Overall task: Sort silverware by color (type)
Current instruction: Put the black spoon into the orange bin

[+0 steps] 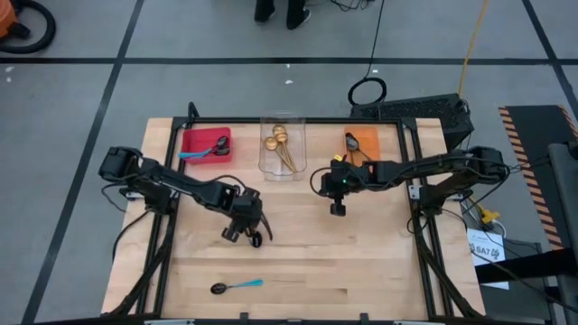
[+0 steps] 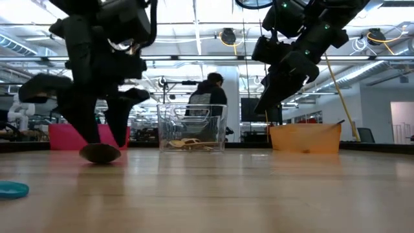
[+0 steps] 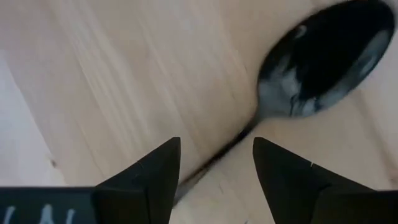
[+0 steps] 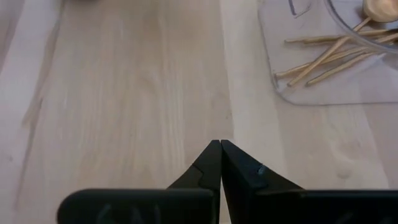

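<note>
An all-dark metal spoon lies flat on the wooden table, its bowl showing under my left arm in the low view. My left gripper points steeply down over it, open, with one finger on each side of the spoon's thin handle and not touching it. My right gripper hangs shut and empty above the table's middle, near the clear bin of gold spoons. A blue-handled spoon lies near the front edge.
Three bins stand along the far edge. The red one holds a blue-handled spoon, the clear one gold spoons, and the orange one a dark spoon. A person shows beyond the table. A blue-handled spoon lies between the arms and the front edge.
</note>
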Tool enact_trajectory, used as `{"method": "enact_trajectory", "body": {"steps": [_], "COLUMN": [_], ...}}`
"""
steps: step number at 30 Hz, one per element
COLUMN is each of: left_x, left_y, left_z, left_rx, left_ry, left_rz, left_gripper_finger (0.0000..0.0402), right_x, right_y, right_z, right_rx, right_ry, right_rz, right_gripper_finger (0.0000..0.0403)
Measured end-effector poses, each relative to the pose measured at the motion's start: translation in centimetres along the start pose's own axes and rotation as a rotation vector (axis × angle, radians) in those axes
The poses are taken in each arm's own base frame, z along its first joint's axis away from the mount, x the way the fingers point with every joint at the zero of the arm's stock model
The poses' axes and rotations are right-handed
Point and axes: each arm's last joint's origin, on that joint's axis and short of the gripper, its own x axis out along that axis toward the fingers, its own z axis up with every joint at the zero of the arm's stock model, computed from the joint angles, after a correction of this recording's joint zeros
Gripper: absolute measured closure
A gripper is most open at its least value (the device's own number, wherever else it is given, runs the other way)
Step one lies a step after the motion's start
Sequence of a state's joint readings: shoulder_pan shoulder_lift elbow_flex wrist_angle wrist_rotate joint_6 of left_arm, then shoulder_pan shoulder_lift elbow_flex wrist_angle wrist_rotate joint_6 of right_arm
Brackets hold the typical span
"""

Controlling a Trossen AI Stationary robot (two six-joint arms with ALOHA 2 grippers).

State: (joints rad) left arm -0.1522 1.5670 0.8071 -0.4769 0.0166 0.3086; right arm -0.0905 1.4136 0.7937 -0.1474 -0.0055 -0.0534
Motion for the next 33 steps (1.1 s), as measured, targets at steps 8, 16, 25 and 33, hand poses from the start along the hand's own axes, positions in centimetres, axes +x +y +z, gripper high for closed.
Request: {"method": "enact_trajectory", "body": {"steps": [8,16,25,33], "left_x": [1.7,2.3,2.4,2.4], "left_y": [0.5,1.2,1.2,1.3], "left_z": [0.0,-0.3,-0.4,-0.3], "left_rx": [0.115,0.087,0.134,0.097], "left_ry": [-0.001,-0.007,-0.006,-0.006], "left_rz": [-0.058,-0.107,-0.116,-0.082], "left_gripper_finger": [0.0192,0.0193,0.0309,0.0392], "right_x": [0.0,-0.1,-0.1,-0.1], "right_y": [0.6,1.9,2.6,2.6], "right_z": [-0.5,-0.6,-0.6,-0.5], "right_rx": [0.066,0.114,0.111,0.091], "right_ry": [0.053,0.072,0.068,0.06], "right_rz": [0.014,0.041,0.044,0.031], "right_gripper_finger": [0.0399,0.0399,0.0399,0.0399]}}
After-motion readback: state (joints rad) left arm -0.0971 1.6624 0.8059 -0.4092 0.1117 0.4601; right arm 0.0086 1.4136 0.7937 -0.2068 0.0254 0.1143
